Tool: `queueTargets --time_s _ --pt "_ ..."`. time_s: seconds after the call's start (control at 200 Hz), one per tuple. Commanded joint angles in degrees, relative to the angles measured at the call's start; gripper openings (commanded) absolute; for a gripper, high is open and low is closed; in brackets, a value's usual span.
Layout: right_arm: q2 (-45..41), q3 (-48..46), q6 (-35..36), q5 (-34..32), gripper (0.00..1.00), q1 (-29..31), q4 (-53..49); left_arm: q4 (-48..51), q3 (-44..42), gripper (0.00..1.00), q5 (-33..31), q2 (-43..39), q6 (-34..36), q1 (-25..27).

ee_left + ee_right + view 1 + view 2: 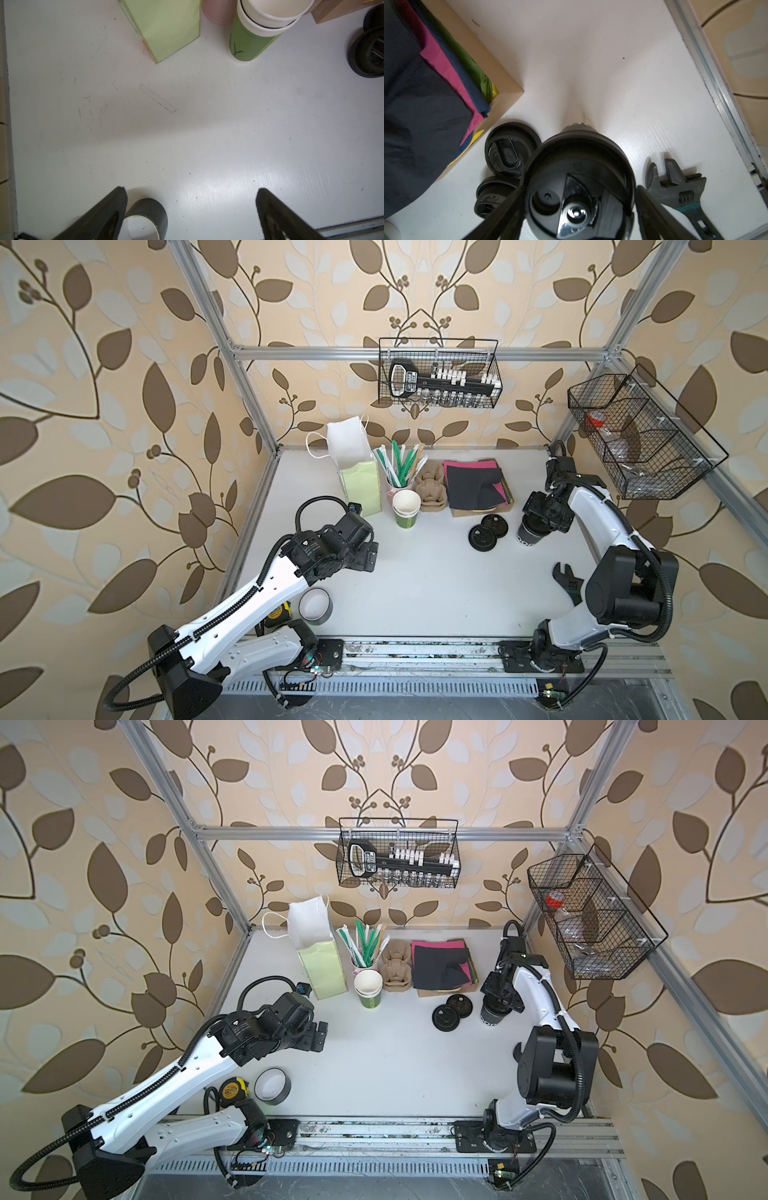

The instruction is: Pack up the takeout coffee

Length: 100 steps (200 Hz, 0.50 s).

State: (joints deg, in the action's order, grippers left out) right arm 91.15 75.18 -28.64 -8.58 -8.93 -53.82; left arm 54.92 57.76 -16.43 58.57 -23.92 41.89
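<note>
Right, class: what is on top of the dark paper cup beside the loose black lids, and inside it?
A round black plastic sip lid sits on the dark paper cup, covering its mouth. The inside cannot be seen: the lid hides it.

Table centre point(436, 580) is open; lids point(508, 149) and wrench point(675, 185) flank the takeout coffee point(577, 166).

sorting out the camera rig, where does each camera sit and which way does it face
Both top views: high above the arms' base side, looking down on the whole table; the left arm and right arm show.
Left wrist: on the left arm, facing down past the open left gripper toward the green bag and cup stack.
Right wrist: on the right arm, looking down on the takeout coffee, which the right gripper straddles.
Shared: both wrist views catch the loose lids.
</note>
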Motion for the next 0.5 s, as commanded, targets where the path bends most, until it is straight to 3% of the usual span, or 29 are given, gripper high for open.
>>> queueTargets --time_s 0.0,0.31,0.495 --pt "1.39 2.31 0.42 -1.5 0.87 -0.21 -0.67 -0.07 -0.28 0.99 -0.1 -0.12 1.17 -0.63" --pt "-4.71 8.43 0.26 -3.3 0.99 0.86 -2.5 -0.07 -0.19 0.99 -0.6 -0.94 0.99 -0.6" --pt "-11.62 8.16 0.21 -1.87 0.95 11.66 -0.8 -0.19 -0.4 0.99 -2.74 -3.69 0.37 -0.64"
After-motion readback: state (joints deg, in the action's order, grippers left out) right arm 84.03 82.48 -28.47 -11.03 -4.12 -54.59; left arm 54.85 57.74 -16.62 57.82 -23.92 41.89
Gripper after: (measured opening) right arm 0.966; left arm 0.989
